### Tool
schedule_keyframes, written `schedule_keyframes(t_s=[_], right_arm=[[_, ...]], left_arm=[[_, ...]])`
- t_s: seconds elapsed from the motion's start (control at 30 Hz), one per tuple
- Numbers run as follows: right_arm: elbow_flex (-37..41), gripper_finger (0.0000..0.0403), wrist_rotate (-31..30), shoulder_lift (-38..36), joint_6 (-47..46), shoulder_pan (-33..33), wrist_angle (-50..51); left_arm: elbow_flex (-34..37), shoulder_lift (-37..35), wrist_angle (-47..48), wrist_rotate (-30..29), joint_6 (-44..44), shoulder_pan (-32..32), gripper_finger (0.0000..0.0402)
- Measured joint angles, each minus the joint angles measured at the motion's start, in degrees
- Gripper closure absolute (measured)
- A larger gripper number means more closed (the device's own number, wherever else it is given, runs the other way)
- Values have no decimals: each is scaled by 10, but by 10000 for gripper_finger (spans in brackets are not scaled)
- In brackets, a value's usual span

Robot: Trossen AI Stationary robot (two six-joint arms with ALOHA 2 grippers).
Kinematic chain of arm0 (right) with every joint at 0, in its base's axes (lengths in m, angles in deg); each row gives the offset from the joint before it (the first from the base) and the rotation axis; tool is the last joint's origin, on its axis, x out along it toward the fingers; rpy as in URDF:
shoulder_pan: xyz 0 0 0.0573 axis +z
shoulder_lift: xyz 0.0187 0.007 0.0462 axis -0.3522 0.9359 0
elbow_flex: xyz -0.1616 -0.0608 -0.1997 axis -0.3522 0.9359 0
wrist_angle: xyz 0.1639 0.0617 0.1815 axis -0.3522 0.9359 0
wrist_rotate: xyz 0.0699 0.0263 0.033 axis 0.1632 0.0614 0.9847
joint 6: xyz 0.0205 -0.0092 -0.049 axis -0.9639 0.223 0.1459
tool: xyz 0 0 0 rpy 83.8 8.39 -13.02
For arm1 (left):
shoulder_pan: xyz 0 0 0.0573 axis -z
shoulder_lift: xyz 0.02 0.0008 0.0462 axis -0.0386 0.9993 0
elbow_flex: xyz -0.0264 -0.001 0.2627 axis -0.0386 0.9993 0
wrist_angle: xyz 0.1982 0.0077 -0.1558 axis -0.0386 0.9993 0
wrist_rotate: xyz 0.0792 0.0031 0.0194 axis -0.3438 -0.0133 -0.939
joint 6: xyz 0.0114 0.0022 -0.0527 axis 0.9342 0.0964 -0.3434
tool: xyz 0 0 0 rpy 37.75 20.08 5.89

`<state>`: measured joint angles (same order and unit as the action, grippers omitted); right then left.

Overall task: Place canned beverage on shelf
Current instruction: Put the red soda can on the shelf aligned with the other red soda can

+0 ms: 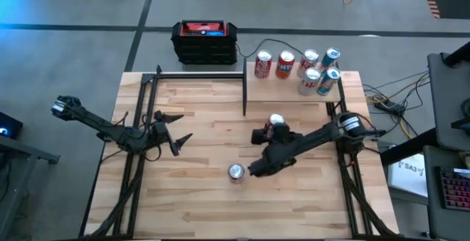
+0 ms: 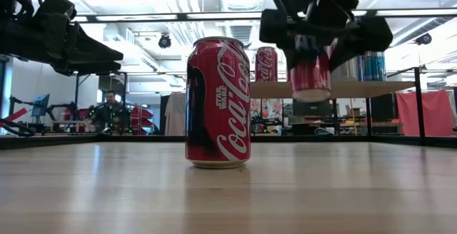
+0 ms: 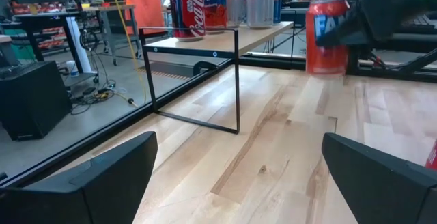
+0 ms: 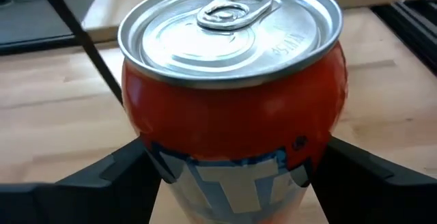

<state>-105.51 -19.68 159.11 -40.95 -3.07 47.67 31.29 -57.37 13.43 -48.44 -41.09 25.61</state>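
My right gripper (image 1: 275,133) is shut on an orange canned beverage (image 2: 310,71) and holds it above the tabletop, just in front of the shelf (image 1: 294,88). The shelf is a pale board on black posts at the far right, and several upright cans (image 1: 306,70) stand on it. A red Coca-Cola can (image 2: 218,102) stands on its base on the table, nearer the front edge (image 1: 236,172). My left gripper (image 1: 178,129) waits open at the left, its fingers (image 3: 102,179) apart with nothing between them. My right gripper pinches the orange can's side wall (image 4: 157,157) between its two fingers (image 4: 109,176), one on each opposite side below the shoulder. The fingers come from the table's near side, slanting down toward the far edge. The can is upright, silver top (image 4: 229,29) up, lifted clear of the table.
A black-and-red box (image 1: 205,41) stands beyond the table's far edge. Black frame rails (image 1: 194,75) run along the far left of the table. Bare wood (image 1: 213,204) lies across the front. Past the table is a workshop with a person (image 2: 109,113) in it.
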Motion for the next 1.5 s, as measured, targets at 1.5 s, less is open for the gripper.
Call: schedule_keyframes(t_s=[1.5], right_arm=[[46,103,-131,-105,124,-188,-22]], left_arm=[[0,0,0,0,0,0,2]])
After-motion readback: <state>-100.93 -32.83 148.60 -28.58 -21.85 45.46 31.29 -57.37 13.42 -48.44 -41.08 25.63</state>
